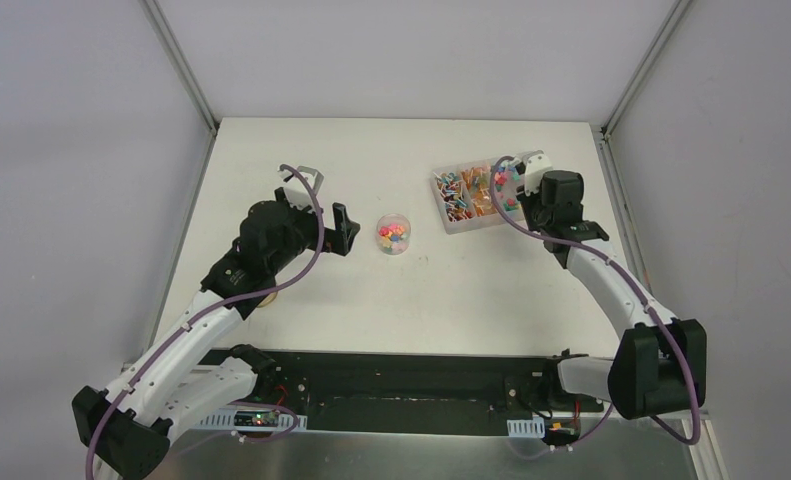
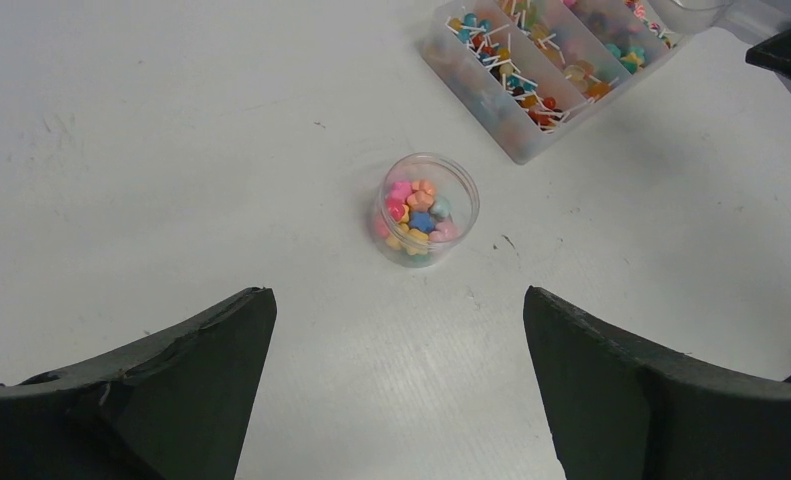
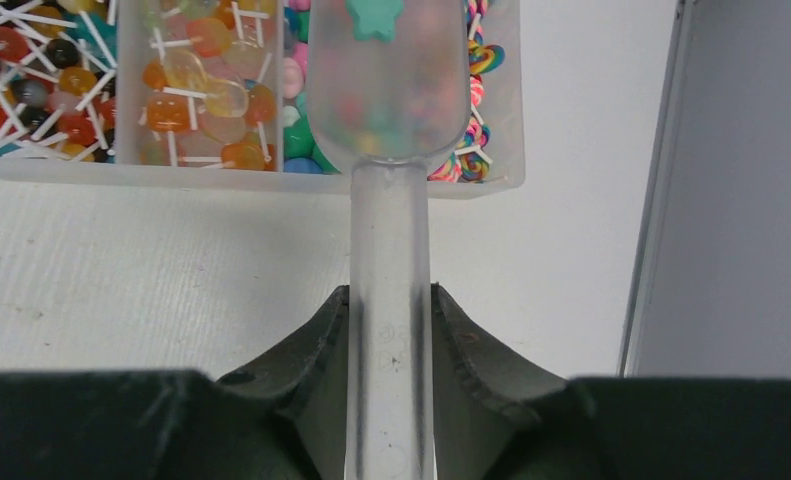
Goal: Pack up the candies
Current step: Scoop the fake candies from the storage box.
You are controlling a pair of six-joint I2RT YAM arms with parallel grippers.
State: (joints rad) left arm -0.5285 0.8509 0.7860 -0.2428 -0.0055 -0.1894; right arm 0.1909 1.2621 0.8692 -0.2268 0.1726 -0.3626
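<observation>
The candies are tiny pink, orange, blue and yellow pieces filling a small clear jar, which also shows mid-table in the top view. My left gripper is open and empty, and the jar stands a short way beyond its fingertips. In the top view my left gripper is just left of the jar. My right gripper is shut on the handle of the clear plastic scoop. The scoop's bowl is held over the compartment box with a teal candy in it.
The clear compartment box at the back right holds lollipops and sweets in several sections. It also shows in the left wrist view. A tan sliver, perhaps the wooden lid, peeks from under the left arm. The enclosure's right wall is close to the box.
</observation>
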